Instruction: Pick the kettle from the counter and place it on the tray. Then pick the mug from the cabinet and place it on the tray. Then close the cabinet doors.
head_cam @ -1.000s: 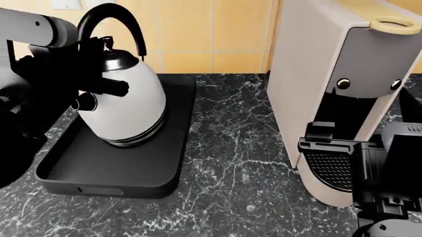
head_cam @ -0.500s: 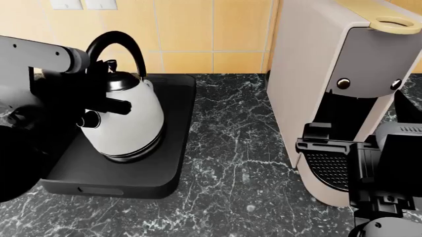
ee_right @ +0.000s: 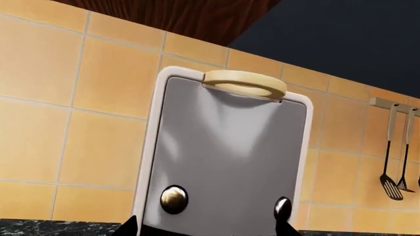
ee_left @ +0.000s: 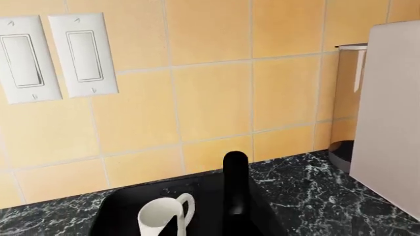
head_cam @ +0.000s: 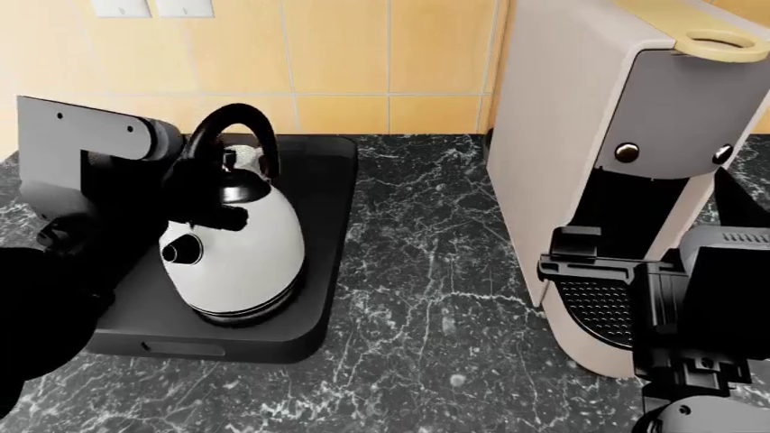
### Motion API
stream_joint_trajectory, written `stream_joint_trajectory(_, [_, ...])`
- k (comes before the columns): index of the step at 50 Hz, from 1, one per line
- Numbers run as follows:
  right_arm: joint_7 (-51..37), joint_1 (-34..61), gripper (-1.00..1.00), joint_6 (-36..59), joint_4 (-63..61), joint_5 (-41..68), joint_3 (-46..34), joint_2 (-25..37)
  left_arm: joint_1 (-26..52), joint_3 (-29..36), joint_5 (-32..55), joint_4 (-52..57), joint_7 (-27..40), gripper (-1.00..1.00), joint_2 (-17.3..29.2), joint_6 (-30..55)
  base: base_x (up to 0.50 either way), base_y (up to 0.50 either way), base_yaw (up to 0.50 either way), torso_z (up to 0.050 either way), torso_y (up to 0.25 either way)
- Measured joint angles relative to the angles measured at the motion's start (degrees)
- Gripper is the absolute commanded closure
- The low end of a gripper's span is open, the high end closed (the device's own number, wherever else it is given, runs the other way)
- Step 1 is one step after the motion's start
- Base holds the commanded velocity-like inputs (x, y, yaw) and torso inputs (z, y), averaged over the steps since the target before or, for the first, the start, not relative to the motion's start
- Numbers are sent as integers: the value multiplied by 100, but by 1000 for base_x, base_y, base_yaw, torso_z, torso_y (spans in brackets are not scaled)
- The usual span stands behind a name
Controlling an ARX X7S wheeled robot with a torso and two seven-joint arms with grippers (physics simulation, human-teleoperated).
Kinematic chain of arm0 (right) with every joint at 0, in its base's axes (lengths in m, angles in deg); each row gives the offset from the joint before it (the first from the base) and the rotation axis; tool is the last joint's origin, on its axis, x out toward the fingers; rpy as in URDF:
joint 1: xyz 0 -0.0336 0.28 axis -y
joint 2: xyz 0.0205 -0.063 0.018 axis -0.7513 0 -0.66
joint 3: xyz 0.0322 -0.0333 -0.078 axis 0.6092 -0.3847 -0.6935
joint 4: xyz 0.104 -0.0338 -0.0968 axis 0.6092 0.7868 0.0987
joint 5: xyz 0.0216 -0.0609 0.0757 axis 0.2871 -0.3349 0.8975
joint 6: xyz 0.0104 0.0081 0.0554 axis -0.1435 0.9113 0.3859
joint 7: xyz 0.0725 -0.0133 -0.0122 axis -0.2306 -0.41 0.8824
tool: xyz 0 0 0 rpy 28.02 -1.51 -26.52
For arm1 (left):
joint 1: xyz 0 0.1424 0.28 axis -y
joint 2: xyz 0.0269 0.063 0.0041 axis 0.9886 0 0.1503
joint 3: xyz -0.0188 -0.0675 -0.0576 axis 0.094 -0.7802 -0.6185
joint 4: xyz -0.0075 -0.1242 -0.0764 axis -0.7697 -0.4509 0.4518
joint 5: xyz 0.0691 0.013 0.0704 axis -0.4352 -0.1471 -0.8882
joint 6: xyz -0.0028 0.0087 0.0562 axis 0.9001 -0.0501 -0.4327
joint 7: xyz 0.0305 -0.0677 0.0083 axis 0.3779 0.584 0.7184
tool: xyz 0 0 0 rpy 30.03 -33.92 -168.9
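Gripping the kettle (head_cam: 234,257) by its handle, my left claw (head_cam: 198,185) holds it on the tray (head_cam: 316,307); right claw's state I can't tell.

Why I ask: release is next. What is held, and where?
The left gripper seems to clamp the kettle low on its handle; the right gripper holds nothing.

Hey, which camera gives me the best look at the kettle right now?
The head view: most of the kettle shows, sitting in the tray beside the left claw. The left wrist view catches only a black upright strip, likely its handle, and the white mug low in frame. The right wrist view shows none of it.
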Motion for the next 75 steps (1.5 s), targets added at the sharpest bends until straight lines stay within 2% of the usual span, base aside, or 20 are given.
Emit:
stream_joint_trajectory(28, [23, -68, -100, -12, 12, -24, 48, -8, 57, -200, 296, 113, 56, -100, 11, 4, 0, 0, 0, 0, 0])
stream_joint_trajectory(33, [22, -72, -100, -6, 1, -23, 60, -6, 377, -546, 846, 337, 400, -100, -18, 85, 0, 0, 0, 0, 0])
stream_joint_trajectory(41, [-17, -79, -100, 16, -101, -37, 80, 33, 938, -1111, 1861, 804, 1306, -100, -28, 138, 0, 0, 0, 0, 0])
stream_joint_trajectory(47, [-103, -77, -100, 91, -263, -90, 84, 78, 1039, -1506, 2451, 1281, 1900, -100, 7, 89, 0, 0, 0, 0, 0])
stream_joint_trajectory(59, [-353, -48, -100, 318, -729, -219, 97, 179, 589, -2554, 3116, 2342, 2630, -100, 158, -96, 0, 0, 0, 0, 0])
stream_joint_trajectory(68, [-613, 11, -100, 543, -1173, -312, 132, 274, 1138, -4405, 5118, 2768, 3867, -100, -384, 1277, 0, 0, 0, 0, 0])
stream_joint_trajectory(75, [-866, 319, -100, 530, -1449, -430, -180, 388, 1414, -5215, 6305, 2896, 4720, -100, -578, 1796, 0, -78, 0, 0, 0])
